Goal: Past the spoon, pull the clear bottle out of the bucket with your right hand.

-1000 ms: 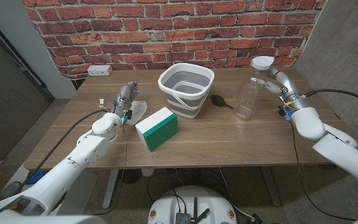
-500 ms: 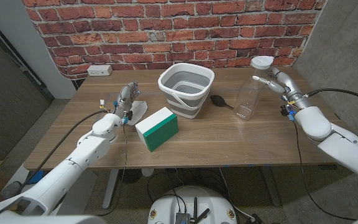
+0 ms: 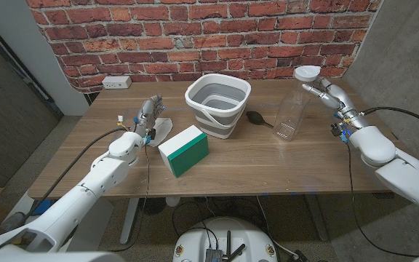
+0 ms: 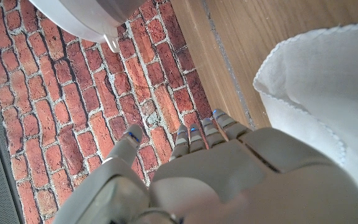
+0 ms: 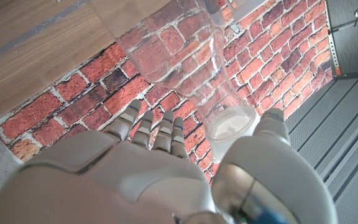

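The clear bottle (image 3: 292, 109) with a white cap stands upright on the table, right of the grey-and-white bucket (image 3: 218, 102). A dark spoon (image 3: 256, 117) lies between them. My right hand (image 3: 331, 97) is just right of the bottle's neck, its fingertips (image 3: 312, 89) near the cap and holding nothing. In the right wrist view the bottle (image 5: 185, 56) shows between the spread fingers and thumb of that hand (image 5: 166, 180). My left hand (image 3: 148, 115) stands at the table's left with straight fingers, holding nothing.
A white cloth (image 3: 161, 129) lies beside my left hand, and a green-and-white box (image 3: 184, 149) sits in front of the bucket. A white power strip (image 3: 116, 82) lies at the back left. The brick wall runs behind the table.
My right hand has opened wider at the bottle's neck, and its arm has shifted right. The bottle stays standing. The left arm has not moved.
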You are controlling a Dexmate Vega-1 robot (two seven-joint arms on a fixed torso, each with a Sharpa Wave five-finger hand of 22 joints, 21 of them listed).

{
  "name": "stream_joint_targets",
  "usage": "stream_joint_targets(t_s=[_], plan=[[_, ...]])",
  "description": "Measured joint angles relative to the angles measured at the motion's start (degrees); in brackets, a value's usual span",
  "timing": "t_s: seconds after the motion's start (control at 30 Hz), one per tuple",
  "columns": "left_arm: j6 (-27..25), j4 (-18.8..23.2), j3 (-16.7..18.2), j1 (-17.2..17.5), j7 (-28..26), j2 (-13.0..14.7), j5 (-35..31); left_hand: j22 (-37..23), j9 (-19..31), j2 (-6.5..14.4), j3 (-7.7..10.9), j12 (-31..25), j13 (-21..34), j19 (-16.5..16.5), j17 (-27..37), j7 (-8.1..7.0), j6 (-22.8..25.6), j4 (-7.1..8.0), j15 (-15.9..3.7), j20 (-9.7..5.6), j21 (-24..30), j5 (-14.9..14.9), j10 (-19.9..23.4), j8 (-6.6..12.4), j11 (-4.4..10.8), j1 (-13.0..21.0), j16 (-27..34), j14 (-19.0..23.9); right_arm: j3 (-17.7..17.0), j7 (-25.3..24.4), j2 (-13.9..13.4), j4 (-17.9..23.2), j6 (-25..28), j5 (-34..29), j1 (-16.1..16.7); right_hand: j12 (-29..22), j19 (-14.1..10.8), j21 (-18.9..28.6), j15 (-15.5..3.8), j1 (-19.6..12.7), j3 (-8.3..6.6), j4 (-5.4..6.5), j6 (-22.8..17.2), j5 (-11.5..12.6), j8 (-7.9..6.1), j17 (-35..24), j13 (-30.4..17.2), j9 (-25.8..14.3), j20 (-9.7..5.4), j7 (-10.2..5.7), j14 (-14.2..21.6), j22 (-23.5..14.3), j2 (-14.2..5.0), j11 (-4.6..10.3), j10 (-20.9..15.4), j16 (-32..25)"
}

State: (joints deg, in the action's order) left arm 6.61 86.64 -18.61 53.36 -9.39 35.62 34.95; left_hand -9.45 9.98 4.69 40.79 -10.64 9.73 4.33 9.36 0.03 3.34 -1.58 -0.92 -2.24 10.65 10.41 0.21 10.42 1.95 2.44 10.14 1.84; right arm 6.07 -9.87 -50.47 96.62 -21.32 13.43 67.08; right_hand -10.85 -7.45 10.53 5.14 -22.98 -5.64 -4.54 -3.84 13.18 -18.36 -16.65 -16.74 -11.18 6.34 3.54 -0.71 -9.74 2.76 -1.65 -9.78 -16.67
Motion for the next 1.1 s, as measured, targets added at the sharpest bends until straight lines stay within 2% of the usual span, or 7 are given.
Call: stream_joint_targets(t_s=[0.37, 0.53, 0.7, 0.73, 0.83, 0.87, 1.1], plan=[[-0.1, -0.4, -0.1, -0.5, 0.4, -0.1, -0.2, 0.0, 0.0, 0.0, 0.00, 0.0, 0.0, 0.0, 0.0, 0.20, 0.2, 0.00, 0.00, 0.00, 0.0, 0.0, 0.0, 0.00, 0.00, 0.0, 0.0, 0.0, -1.3, 2.3, 2.0, -3.7, -4.2, 4.3, 0.0, -0.4, -0.7, 0.5, 0.00, 1.7, 0.79, 0.79, -0.6, 0.4, 0.43, 0.0, 0.5, 0.0, -0.70, 0.60, 0.0, 0.0, 0.09, -0.30, 0.3, 0.0], [0.7, -1.4, -0.4, -1.2, 1.2, -0.5, -0.4, 0.0, 0.0, 0.0, 0.00, 0.0, 0.0, 0.0, 0.0, -0.04, 0.5, 0.00, 0.00, 0.00, 0.0, 0.0, 0.0, 0.00, 0.00, 0.0, 0.0, 0.0, -1.6, 3.8, 3.0, -5.8, -5.6, 6.8, -0.9, -0.8, -1.7, 0.8, -0.25, 3.5, 1.51, 1.50, -1.2, 0.6, 0.85, 0.0, 1.0, 0.3, -1.67, 1.13, 0.3, 0.0, -0.35, 0.33, -0.3, 0.0], [0.7, -2.7, -0.7, -2.0, 1.2, -0.9, -0.4, 0.0, 0.0, 0.0, 0.00, 0.0, 0.0, 0.0, 0.0, -0.04, 0.5, 0.00, 0.00, 0.00, 0.0, 0.0, 0.0, 0.00, 0.00, 0.0, 0.0, 0.0, -1.6, 4.9, 3.0, -5.8, -6.4, 8.9, -0.9, -0.9, -2.0, 0.8, -0.74, 4.7, 1.60, 2.13, -2.0, 0.8, 0.88, -0.2, 1.3, 0.3, -1.95, 1.32, 0.7, 0.0, -0.88, 0.33, -0.3, 0.0], [1.6, -3.2, -0.8, -2.3, 2.2, -1.1, -0.4, 0.0, 0.0, 0.0, 0.00, 0.0, 0.0, 0.0, 0.0, -0.05, 0.5, 0.00, 0.00, 0.00, 0.0, 0.0, 0.0, 0.00, 0.00, 0.0, 0.0, 0.0, -1.6, 5.4, 4.1, -7.9, -6.6, 9.6, -2.2, -0.9, -2.0, 0.8, -0.74, 4.7, 1.75, 2.28, -2.1, 0.8, 0.88, -0.3, 1.3, 0.3, -1.95, 1.40, 0.8, 0.0, -0.88, 0.11, -0.6, 0.0], [1.6, -4.0, -0.9, -2.6, 2.2, -1.3, -0.5, 0.0, 0.0, 0.0, 0.00, 0.0, 0.0, 0.0, 0.0, -0.04, 0.5, 0.00, 0.00, 0.00, 0.0, 0.0, 0.0, 0.00, 0.00, 0.0, 0.0, 0.0, -1.6, 6.5, 4.1, -7.9, -7.0, 11.1, -2.2, -0.9, -2.3, 0.8, -0.74, 5.2, 1.75, 2.65, -2.4, 1.0, 0.88, -0.3, 1.5, 0.3, -2.26, 1.16, 0.8, 0.0, -1.41, 0.02, -0.6, 0.0], [2.3, -4.2, -1.0, -2.7, 2.9, -1.4, -0.5, 0.0, 0.0, 0.0, 0.00, 0.0, 0.0, 0.0, 0.0, -0.04, 0.5, 0.00, 0.00, 0.00, 0.0, 0.0, 0.0, 0.00, 0.00, 0.0, 0.0, 0.0, -1.2, 6.9, 5.0, -10.0, -7.1, 11.6, -3.7, -0.9, -2.3, 0.8, -0.74, 5.2, 1.85, 2.85, -2.5, 1.0, 0.88, -0.3, 1.6, 0.3, -2.26, 1.17, 0.8, 0.0, -1.41, 0.02, -0.6, 0.0], [3.6, -4.7, -0.9, -2.8, 2.8, -1.8, -0.8, 0.0, 0.0, 0.0, 0.00, 0.0, 0.0, 0.0, 0.0, -0.04, 0.5, 0.00, 0.00, 0.00, 0.0, 0.0, 0.0, 0.00, 0.00, 0.0, 0.0, 0.0, -0.2, 9.1, 6.2, -13.2, -7.4, 14.7, -6.0, -1.2, -3.2, 0.8, -0.83, 6.5, 2.01, 3.54, -2.7, 1.3, 1.22, -0.3, 1.9, 0.3, -2.56, 1.40, 1.3, 0.0, -2.11, -0.30, -1.0, 0.0]])
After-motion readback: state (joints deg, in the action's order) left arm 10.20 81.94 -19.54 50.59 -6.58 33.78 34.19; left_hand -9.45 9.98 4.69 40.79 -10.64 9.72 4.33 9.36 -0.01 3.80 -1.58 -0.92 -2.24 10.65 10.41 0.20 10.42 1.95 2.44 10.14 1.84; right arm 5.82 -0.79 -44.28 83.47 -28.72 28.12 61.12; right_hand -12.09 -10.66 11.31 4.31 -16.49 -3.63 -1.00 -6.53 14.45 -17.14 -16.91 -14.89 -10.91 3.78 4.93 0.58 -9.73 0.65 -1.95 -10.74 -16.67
